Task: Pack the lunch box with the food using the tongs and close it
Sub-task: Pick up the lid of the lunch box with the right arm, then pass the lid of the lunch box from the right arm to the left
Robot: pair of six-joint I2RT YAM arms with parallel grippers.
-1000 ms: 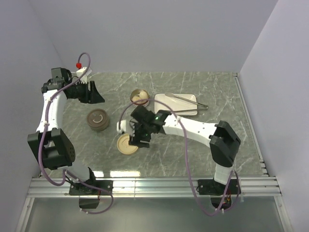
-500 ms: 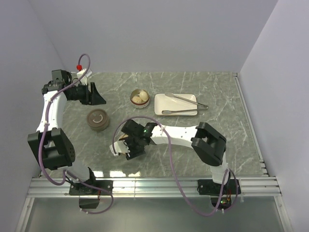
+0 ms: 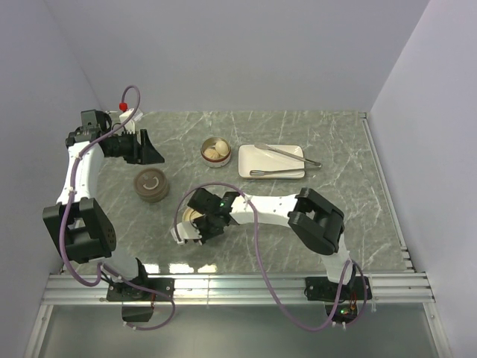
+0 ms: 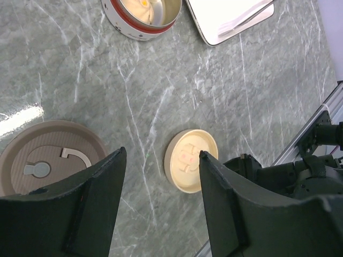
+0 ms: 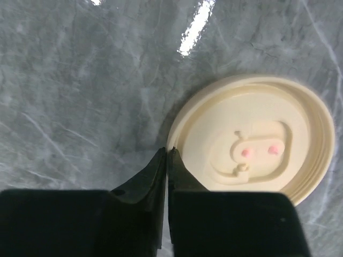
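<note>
The lunch box (image 3: 216, 151) is a small round bowl at the table's middle back, with pale food (image 3: 215, 152) inside; the left wrist view shows it as lunch box (image 4: 140, 16). The tongs (image 3: 287, 156) lie on a white plate (image 3: 271, 170). My right gripper (image 3: 195, 227) is down at a cream lid (image 3: 192, 218) near the front. In the right wrist view the right gripper (image 5: 167, 151) is shut at the rim of the cream lid (image 5: 257, 139). My left gripper (image 4: 161, 155) hangs open and empty high over the table's left.
A brown round lid (image 3: 151, 185) lies flat on the left, also seen as brown lid (image 4: 45, 160) under the left wrist. The tongs (image 4: 249, 15) and plate (image 4: 214, 19) sit at the top right of that view. A metal rail (image 3: 238, 283) runs along the near edge.
My right arm swung toward the near left and dropped onto the cream lid, and its jaws went from open to shut at the lid's rim. The left arm barely moved.
</note>
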